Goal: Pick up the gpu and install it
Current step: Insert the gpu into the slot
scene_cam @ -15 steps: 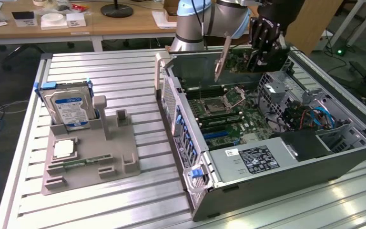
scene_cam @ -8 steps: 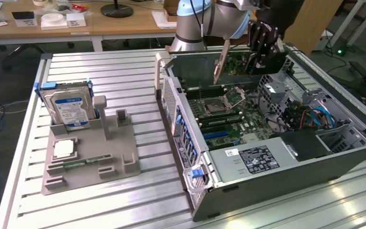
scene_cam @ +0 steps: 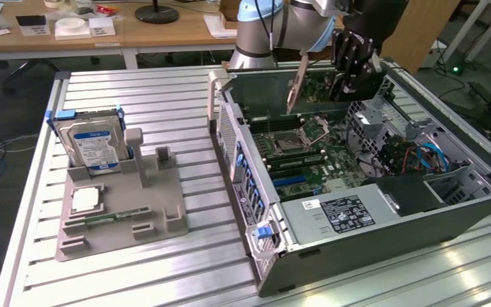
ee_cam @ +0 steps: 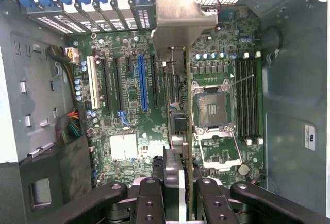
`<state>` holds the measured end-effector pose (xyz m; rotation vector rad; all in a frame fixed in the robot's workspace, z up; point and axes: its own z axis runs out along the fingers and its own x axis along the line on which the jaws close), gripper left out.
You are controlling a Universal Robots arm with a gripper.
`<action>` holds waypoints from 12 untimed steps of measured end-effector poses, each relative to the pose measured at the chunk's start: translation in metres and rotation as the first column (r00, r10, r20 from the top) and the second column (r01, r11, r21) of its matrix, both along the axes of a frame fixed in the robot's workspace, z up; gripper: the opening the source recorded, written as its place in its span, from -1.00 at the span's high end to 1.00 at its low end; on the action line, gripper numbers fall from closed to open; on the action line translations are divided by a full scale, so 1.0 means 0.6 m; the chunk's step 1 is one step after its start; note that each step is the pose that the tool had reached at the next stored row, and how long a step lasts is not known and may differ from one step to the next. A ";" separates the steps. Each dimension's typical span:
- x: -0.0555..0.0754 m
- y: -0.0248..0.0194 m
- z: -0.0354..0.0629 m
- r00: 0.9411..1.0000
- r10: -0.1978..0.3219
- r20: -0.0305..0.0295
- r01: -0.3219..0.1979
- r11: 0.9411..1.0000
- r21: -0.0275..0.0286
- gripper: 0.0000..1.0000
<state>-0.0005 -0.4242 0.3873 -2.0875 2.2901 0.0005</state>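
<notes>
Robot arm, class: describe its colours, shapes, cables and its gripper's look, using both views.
The arm has silver-grey tubes with light-blue joint caps, and a thin dark cable runs along it. The gripper is black, built of hinged bars dotted with round bolt holes.

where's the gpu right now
In the exterior view the gpu is held by the end effector at the far end of the open computer case, over the motherboard.

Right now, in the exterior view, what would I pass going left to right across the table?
Hard drive → small upright grey post → gpu, gripped in the jaws → blue cables.
</notes>
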 end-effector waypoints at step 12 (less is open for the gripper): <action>0.000 -0.0006 -0.017 1.000 0.015 0.001 -0.015 1.000 0.000 0.43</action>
